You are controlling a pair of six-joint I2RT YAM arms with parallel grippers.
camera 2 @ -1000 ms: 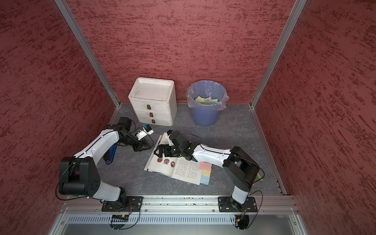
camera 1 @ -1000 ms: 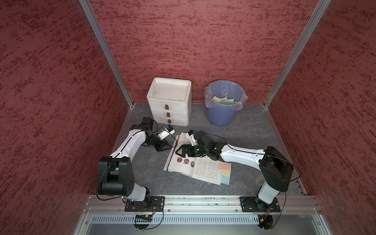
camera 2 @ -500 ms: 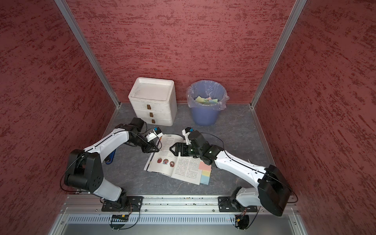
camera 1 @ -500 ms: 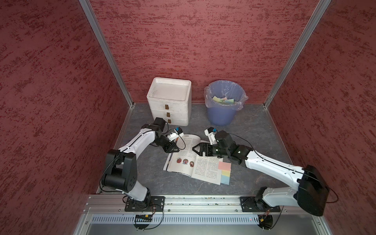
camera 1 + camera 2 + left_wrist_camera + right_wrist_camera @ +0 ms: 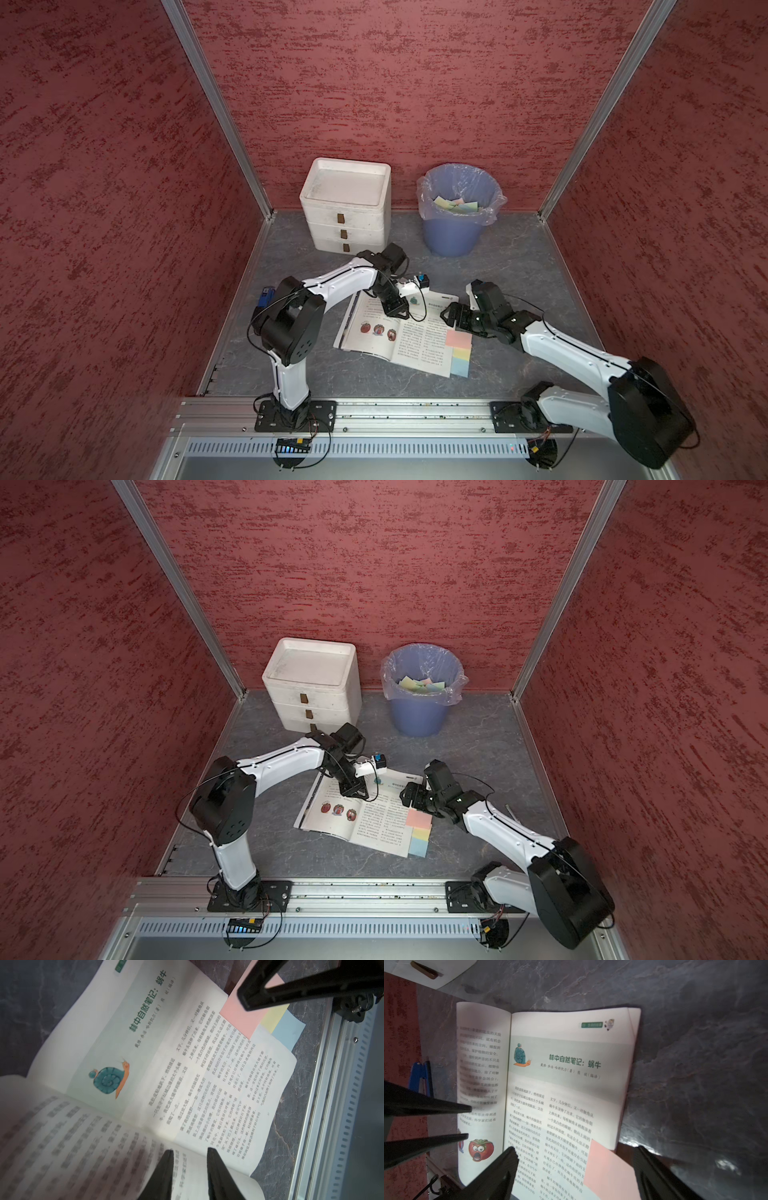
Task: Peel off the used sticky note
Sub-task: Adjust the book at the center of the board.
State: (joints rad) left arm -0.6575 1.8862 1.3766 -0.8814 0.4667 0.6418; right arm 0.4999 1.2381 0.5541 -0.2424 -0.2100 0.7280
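Right wrist view: wide right gripper (image 5: 575,1150) sits over the pink sticky note (image 5: 609,1172) to pinch it; narrow, empty left gripper (image 5: 467,1122) likely steadies the book (image 5: 566,1084).

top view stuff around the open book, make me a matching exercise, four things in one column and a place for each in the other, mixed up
Things
1. pink sticky note
2. blue sticky note
3. bin
4. drawer unit

Places
A. end of the note row nearest the front rail
B. white, at the back
C. end of the note row farthest from that rail, on the book page
D. at the back, discarded notes inside

Pairs: 1-C, 2-A, 3-D, 4-B
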